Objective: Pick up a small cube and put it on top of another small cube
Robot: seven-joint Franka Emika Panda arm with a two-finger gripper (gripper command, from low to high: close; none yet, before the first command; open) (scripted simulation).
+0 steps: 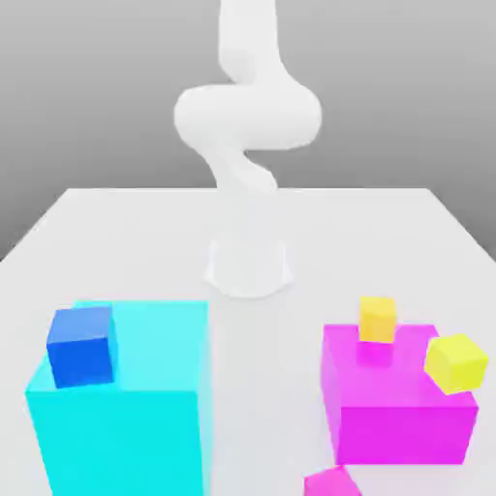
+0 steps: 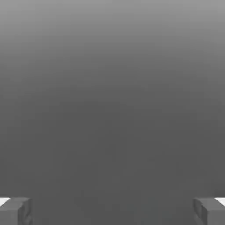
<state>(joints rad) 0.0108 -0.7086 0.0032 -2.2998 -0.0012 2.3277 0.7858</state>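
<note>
A flat white table stood under a plain grey wall. The white robot arm curled up from its round base at the middle. A big light-blue block sat on the exterior view's left with a small dark-blue cube on top. A big magenta block sat on the right, with two small yellow cubes on it. The small plain magenta-pink cube lay on the table in front of the big magenta block. The gripper had its two grey fingers spread wide, holding nothing.
</note>
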